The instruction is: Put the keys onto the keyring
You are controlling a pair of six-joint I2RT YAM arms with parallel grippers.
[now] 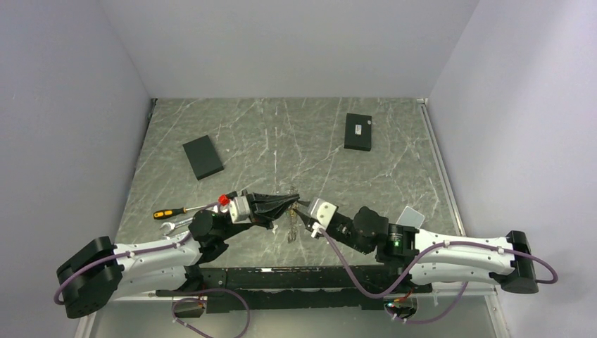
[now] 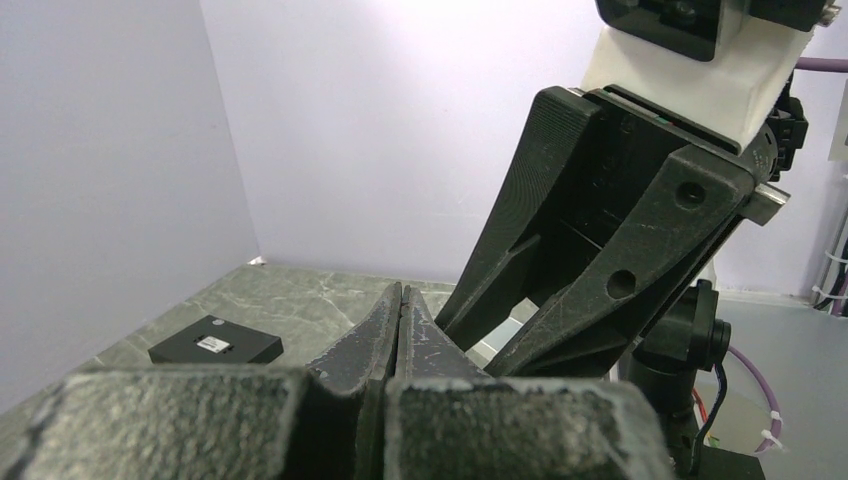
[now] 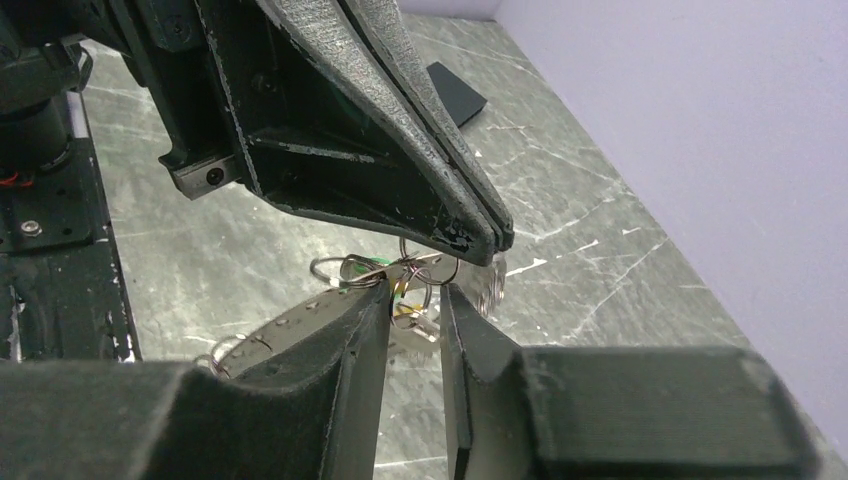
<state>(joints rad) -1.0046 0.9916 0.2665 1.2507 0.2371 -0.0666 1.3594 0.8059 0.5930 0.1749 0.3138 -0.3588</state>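
Silver keyring (image 3: 335, 266) hangs at 6 o'clock below left claw (image 3: 488, 238), tips pinched shut on it. Right claw (image 3: 413, 293) slightly open, straddling keys (image 3: 408, 318) beneath. Threading judged under way, not done.

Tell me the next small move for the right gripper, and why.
Probably close the right gripper gently onto the keys. Its jaws stand apart either side of them, while the shut left gripper appears to hold the keyring hanging from its tips.
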